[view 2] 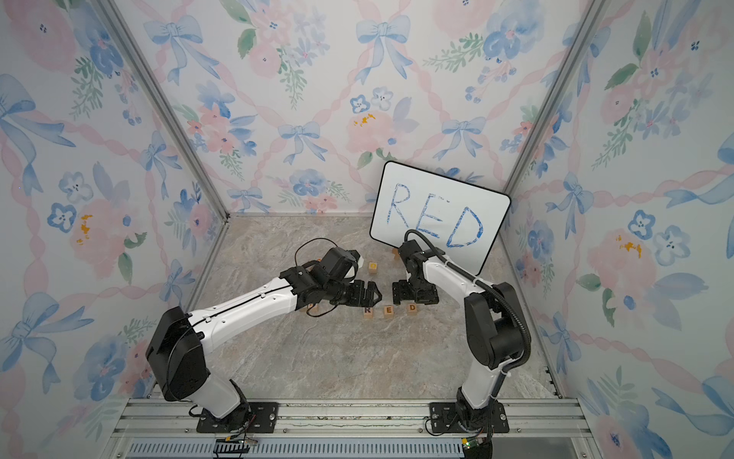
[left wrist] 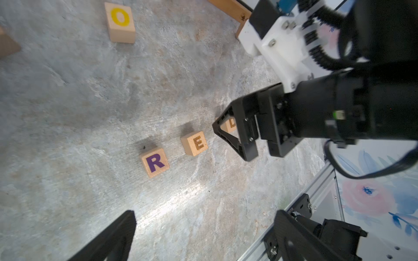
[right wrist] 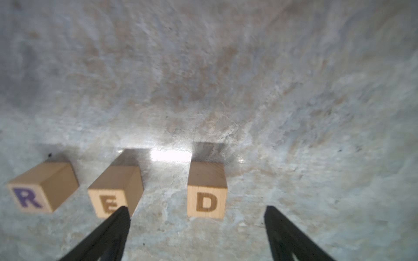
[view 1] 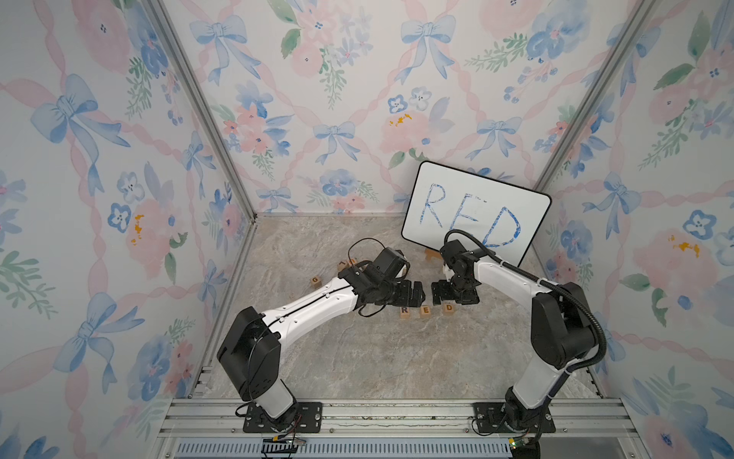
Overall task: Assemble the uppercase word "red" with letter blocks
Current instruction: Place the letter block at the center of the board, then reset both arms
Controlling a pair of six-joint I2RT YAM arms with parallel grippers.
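Three letter blocks stand in a row on the marble floor, spelling RED. The purple R (view 1: 404, 311) (left wrist: 155, 162) is leftmost, the orange E (view 1: 426, 310) (right wrist: 110, 202) is in the middle, and the orange D (view 1: 449, 308) (right wrist: 206, 201) is at the right with a slightly wider gap. My right gripper (right wrist: 196, 210) (view 1: 435, 295) hovers open just behind the D, with the block free between its spread fingers. Facing it across a small gap, my left gripper (left wrist: 204, 217) (view 1: 421, 293) is open and holds nothing, behind the R and E.
A white board (view 1: 476, 210) with blue handwritten "RED" leans at the back right on a wooden stand (view 1: 431, 255). Spare blocks lie behind the arms: a yellow O (left wrist: 121, 22) and a G (view 1: 315, 280). Metal rails (view 1: 397, 413) run along the front.
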